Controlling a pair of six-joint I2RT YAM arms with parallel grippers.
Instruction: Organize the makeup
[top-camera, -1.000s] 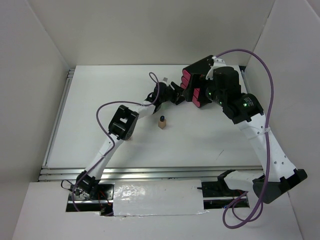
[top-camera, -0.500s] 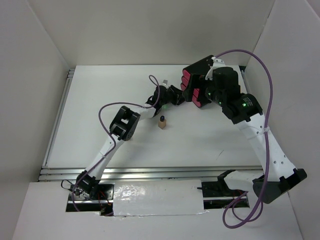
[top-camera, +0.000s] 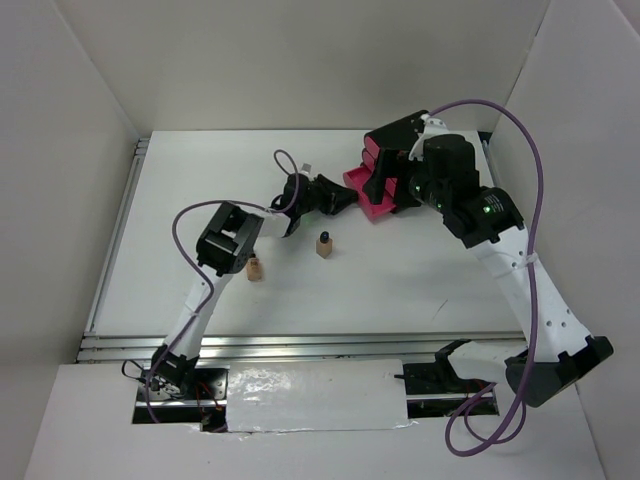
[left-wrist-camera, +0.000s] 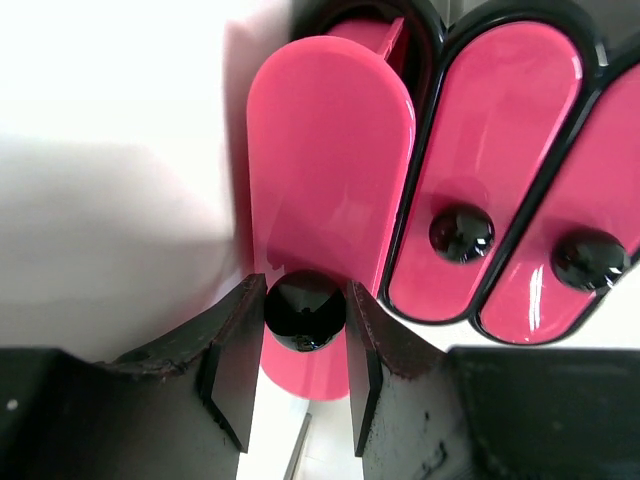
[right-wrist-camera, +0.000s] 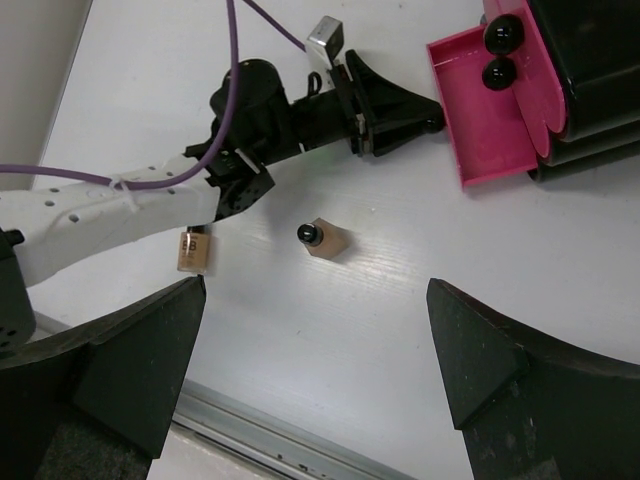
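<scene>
Left pincer (left-wrist-camera: 305, 290) of mine grips the black knob (left-wrist-camera: 305, 318) of the pink drawer (top-camera: 362, 190) jutting from the black box (top-camera: 400, 135) by the counter's (top-camera: 200, 190) far right corner, my right pincer (right-wrist-camera: 315, 370) spread wide and empty, while an upright tan bottle (top-camera: 323, 245) stands mid-counter and a second tan bottle (top-camera: 255, 268) lies left of it.

Pink drawer front (left-wrist-camera: 330, 170) carries a black knob (left-wrist-camera: 304, 310); tan bottle (right-wrist-camera: 327, 241), black cap (right-wrist-camera: 308, 234).
</scene>
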